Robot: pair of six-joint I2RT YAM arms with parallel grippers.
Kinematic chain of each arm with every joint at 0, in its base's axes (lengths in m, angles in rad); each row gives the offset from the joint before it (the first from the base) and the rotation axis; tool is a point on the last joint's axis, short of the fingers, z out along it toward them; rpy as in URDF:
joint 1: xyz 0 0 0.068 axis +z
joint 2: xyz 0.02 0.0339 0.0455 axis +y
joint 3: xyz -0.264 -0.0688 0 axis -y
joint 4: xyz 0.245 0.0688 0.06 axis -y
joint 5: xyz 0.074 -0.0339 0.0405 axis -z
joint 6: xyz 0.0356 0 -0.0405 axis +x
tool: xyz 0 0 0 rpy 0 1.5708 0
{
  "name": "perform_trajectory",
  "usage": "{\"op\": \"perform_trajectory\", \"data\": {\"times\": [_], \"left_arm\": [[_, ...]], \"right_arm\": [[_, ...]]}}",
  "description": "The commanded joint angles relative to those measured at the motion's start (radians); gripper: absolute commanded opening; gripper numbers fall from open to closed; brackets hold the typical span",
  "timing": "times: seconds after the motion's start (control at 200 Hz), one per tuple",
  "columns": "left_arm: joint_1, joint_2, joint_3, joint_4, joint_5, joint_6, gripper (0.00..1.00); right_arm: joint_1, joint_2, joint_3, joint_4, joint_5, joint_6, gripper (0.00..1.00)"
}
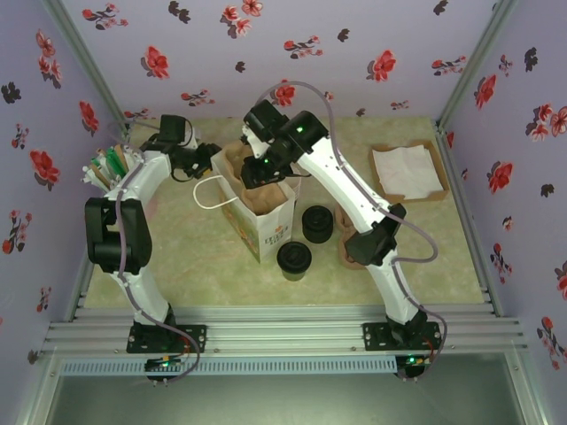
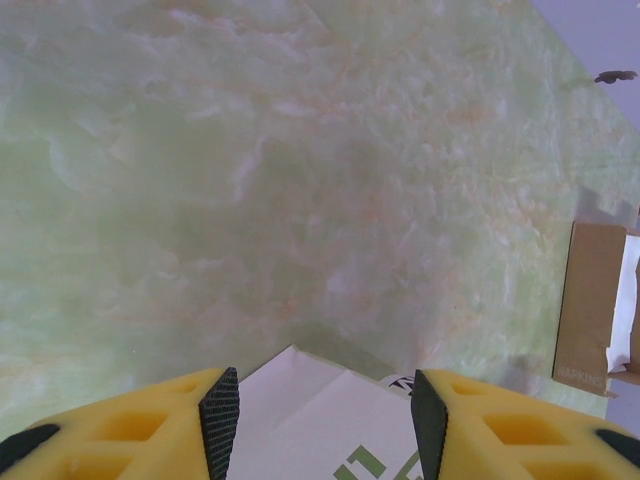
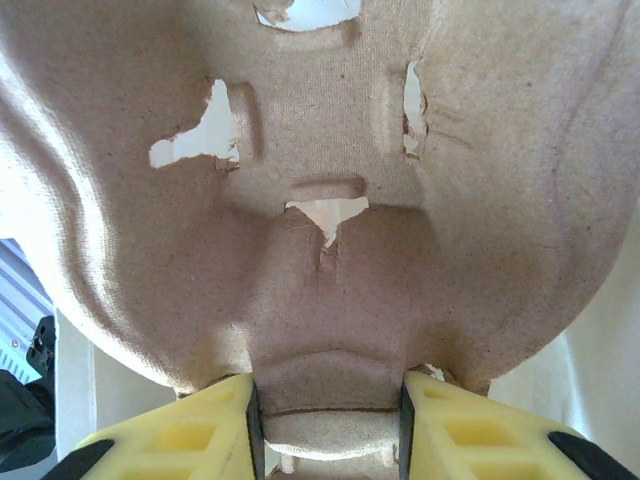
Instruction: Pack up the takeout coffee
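Right tool (image 3: pixel 327 425) clamped the pulp carrier (image 3: pixel 330 250) at the white bag (image 1: pixel 266 226) mouth; left tool (image 2: pixel 325 415) stood apart astride its rim, probably steadying.

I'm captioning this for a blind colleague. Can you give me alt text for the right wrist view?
The right claw pinches a tab on the edge of a brown molded-pulp cup carrier between its yellow fingers. The carrier stretches up across the frame, its torn cut-outs showing white behind.
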Motion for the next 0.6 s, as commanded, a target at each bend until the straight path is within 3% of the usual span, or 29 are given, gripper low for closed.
{"op": "perform_trajectory", "data": {"times": [0.0, 0.595], "left_arm": [[-0.007, 0.028, -0.019, 0.019, 0.018, 0.03, 0.52], [-0.009, 0.031, -0.025, 0.026, 0.024, 0.034, 0.51]], "right_arm": [[0.011, 0.034, 0.03, -0.036, 0.023, -0.007, 0.36], [0.031, 0.081, 0.032, -0.051, 0.08, 0.01, 0.36]]}}
